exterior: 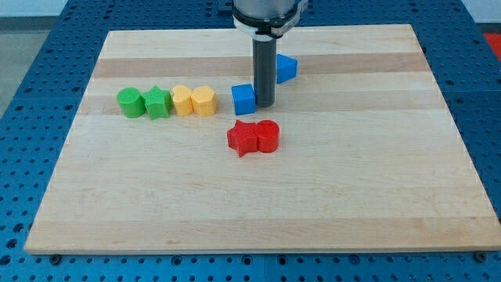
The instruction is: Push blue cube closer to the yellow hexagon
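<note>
Wooden board (352,196): my tip (264,105) touches blue cube's (243,99) right side.

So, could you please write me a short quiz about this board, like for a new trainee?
1. True or false: my tip stands at the view's right side of the blue cube.
2. Which block lies nearest the blue cube on its left in the view? A) green cylinder B) yellow hexagon C) red star
3. Fill in: the other blue block, partly behind the rod, lies toward the view's ____ of the cube.

Key: 1 true, the tip is right beside the cube. 2 B, with a small gap between them. 3 upper right.
</note>
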Motion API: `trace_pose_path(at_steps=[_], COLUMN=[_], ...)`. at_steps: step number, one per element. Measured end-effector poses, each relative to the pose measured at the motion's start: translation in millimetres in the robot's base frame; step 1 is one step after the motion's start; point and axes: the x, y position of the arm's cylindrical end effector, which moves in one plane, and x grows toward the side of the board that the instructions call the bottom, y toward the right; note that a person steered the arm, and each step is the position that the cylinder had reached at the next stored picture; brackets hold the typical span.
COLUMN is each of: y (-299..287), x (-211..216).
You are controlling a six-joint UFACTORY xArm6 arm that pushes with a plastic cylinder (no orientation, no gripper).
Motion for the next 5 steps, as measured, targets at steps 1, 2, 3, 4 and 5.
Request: trace_pose_path(at_steps=[1,2,3,4,5], y=[-9.3,-20.7,-23.1,-26.6,-30.6], x=[0.8,3.7,3.7,3.7,3.7])
